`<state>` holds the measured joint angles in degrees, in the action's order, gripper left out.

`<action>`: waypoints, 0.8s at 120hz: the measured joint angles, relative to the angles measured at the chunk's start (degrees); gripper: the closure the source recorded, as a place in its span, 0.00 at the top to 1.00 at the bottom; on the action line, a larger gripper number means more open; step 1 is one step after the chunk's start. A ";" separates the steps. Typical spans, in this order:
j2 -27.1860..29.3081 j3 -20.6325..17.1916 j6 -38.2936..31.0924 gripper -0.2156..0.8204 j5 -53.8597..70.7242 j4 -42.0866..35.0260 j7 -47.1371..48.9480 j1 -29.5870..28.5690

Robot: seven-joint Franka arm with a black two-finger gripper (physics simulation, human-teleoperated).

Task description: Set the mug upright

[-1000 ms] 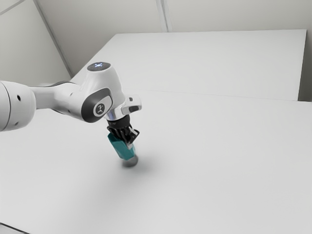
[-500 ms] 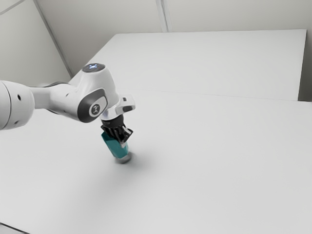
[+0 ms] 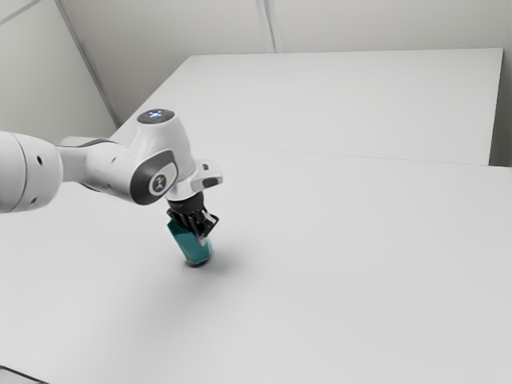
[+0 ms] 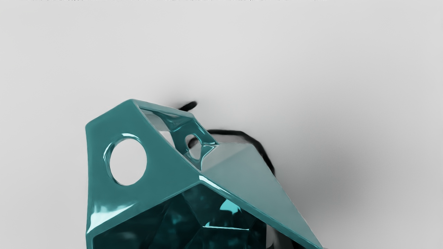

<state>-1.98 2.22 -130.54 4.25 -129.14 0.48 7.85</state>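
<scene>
The mug is clear of lying flat but does not stand true: in the exterior view it leans, its mouth toward the exterior view's left and up, its base low, at or just above the table. Whether the base touches, I cannot tell. The pincer appears closed on the mug's wall near the rim, one finger seeming to reach inside the mouth and the other to sit outside it; the grip itself is partly hidden, so that is my reading of how the mug hangs at this slant. As far as the goal goes, then, the mug is in hand and roughly base-down, which I judge to be the larger share of the work. What is left is the rest of the tilt: the mug has to come round until its base sits flat, then be let go and stand unaided. Freed at this lean, it could tip back onto its side.
</scene>
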 joint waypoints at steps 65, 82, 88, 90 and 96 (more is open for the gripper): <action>0.38 -0.02 -0.14 0.31 -0.38 0.35 -0.88 -0.63; 0.73 -0.04 -0.14 0.36 -0.40 0.60 -1.02 -0.76; 1.00 -0.07 -0.14 0.37 -0.43 0.68 -1.06 -0.74; 1.16 -0.08 -0.14 0.37 -0.43 0.70 -1.07 -0.73; 1.55 -0.10 -0.15 0.38 -0.45 0.84 -1.09 -0.66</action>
<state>-0.43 2.12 -130.68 3.81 -128.30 -0.61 7.19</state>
